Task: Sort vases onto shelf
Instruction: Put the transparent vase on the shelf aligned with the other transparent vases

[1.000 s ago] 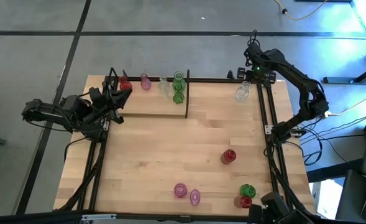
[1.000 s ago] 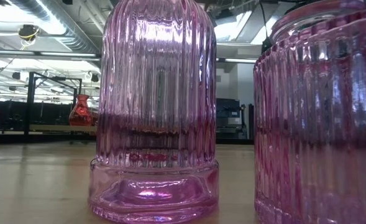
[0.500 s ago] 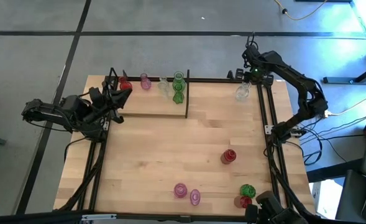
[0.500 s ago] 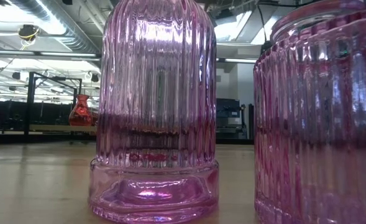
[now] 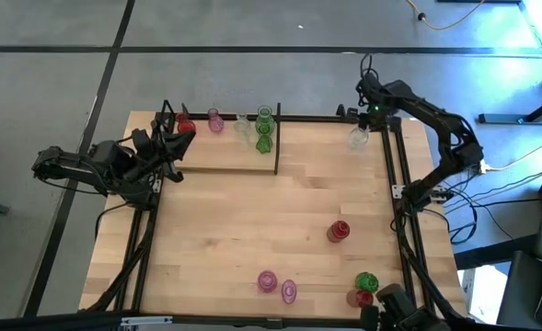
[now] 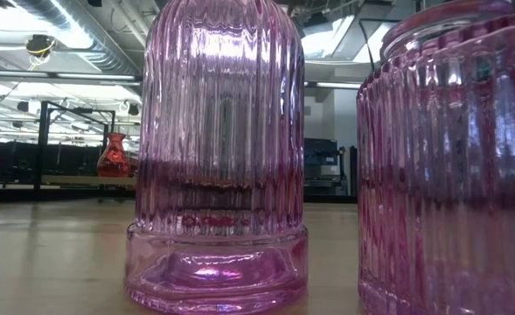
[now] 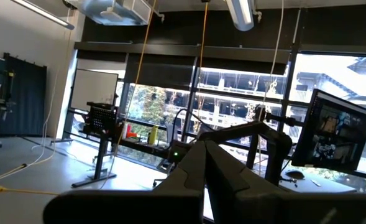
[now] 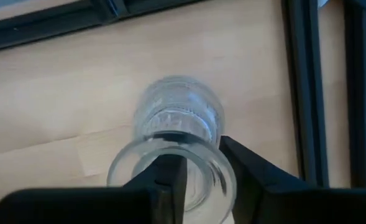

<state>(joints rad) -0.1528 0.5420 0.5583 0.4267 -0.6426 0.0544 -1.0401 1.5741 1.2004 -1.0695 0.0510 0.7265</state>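
Note:
A clear vase [image 5: 359, 139] stands upright on its base at the table's far right. My right gripper [image 5: 364, 121] hangs over it, pointing down. In the right wrist view, one finger [image 8: 167, 177] is inside the vase's mouth and the other [image 8: 251, 168] is outside the rim. The shelf [image 5: 224, 154] sits at the far left and carries a red vase [image 5: 186, 127], a pink vase [image 5: 215, 121], a clear vase [image 5: 243, 129] and green vases [image 5: 264, 129]. My left gripper [image 5: 180, 136] waits shut at the shelf's left end. My right gripper straddles the clear vase's rim [image 8: 227, 163] on one side of the mouth, one finger inside and one outside, coming from above. I cannot tell whether the fingers touch the glass. The vase stands upright on the table.
Loose on the table stand a red vase [image 5: 339, 230], two pink vases [image 5: 267, 280] [image 5: 289, 291] near the front edge, and a green vase [image 5: 366, 281] beside a red one [image 5: 361, 297]. Black frame rods [image 5: 392, 175] run along the right edge.
My right gripper has come down onto the clear vase at the far right, still pointing down. The vase has stayed where it was.

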